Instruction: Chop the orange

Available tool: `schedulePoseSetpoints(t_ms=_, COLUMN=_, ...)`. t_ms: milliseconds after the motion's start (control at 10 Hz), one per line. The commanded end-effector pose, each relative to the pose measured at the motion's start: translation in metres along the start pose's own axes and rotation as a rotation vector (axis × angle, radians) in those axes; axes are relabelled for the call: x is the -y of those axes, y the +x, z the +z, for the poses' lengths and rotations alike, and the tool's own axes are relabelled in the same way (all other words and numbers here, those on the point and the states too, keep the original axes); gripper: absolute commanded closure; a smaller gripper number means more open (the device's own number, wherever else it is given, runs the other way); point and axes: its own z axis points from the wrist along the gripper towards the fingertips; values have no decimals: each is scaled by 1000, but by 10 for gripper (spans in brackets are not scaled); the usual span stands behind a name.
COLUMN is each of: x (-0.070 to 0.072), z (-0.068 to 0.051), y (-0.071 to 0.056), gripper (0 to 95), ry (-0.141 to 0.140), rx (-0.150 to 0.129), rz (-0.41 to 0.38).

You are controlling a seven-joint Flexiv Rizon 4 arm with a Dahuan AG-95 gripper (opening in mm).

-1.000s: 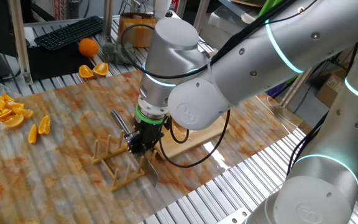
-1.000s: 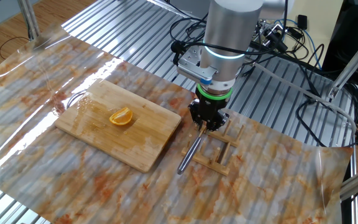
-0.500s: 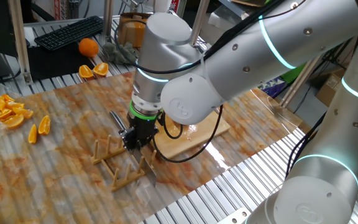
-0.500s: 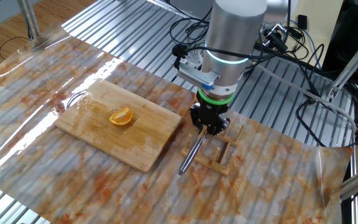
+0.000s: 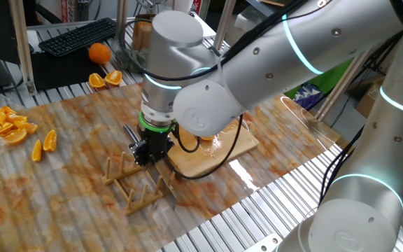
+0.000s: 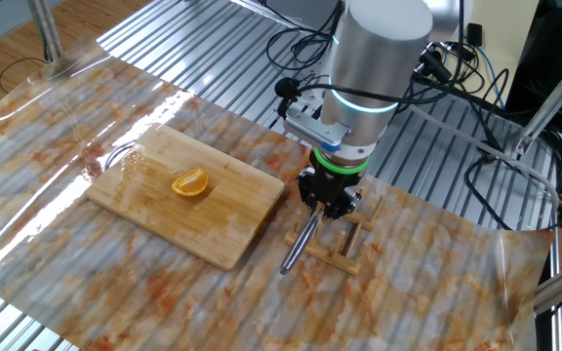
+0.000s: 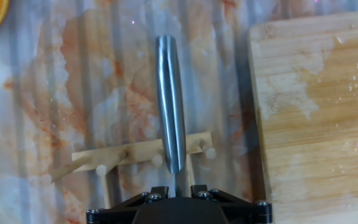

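Note:
The orange (image 6: 190, 183) is a small crescent wedge lying on the wooden board (image 6: 164, 210), to the left of the gripper. In one fixed view the arm hides most of it. My gripper (image 6: 328, 202) points down over a small wooden rack (image 6: 344, 244) beside the board's right edge. It is shut on a steel knife (image 7: 169, 106), whose handle (image 6: 296, 249) sticks out from the fingers above the mat. In the hand view the knife runs straight out between the two fingers and across the rack (image 7: 135, 155), with the board (image 7: 316, 124) to its right.
A heap of orange wedges (image 5: 5, 124), two loose wedges (image 5: 42, 145), cut halves (image 5: 105, 79) and a whole orange (image 5: 99, 52) lie at the far left. A keyboard (image 5: 79, 35) is behind them. Cables (image 6: 437, 107) trail behind the arm.
The arm has leaned over and the gripper has shifted a little above the rack. Knife, rack, board and orange stay where they were.

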Motion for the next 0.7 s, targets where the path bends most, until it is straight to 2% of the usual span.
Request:
schedulePoseSetpoints(t_ms=100, x=3, z=1, y=-3, gripper=760, ry=0, rx=1, rz=-3)
schedulePoseSetpoints(t_ms=500, x=4, z=1, y=-6, gripper=760, ry=-1, rx=-3, rz=5)
schedulePoseSetpoints(t_ms=600, x=4, z=1, y=-6, gripper=950, ry=-1, rx=-3, rz=3)
schedulePoseSetpoints(t_ms=700, x=4, z=1, y=-6, gripper=950, ry=1, rx=-4, rz=4)
